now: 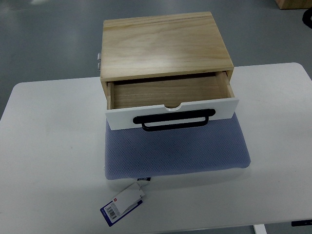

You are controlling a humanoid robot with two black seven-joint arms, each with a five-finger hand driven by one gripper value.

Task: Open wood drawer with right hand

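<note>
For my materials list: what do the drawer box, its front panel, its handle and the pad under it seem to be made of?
Drawer box: light unpainted wood, visible grain.
Front panel: smooth white, probably painted or laminated board.
Handle: matte black, metal or plastic; cannot tell.
Pad: blue-grey woven mesh fabric, dotted texture, looks cushioned.

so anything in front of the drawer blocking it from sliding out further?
Nothing visible. The drawer is already pulled partly out of the wood box, its black handle overhanging the blue mat. The mat lies flat beneath it. Neither hand is in view.
</note>
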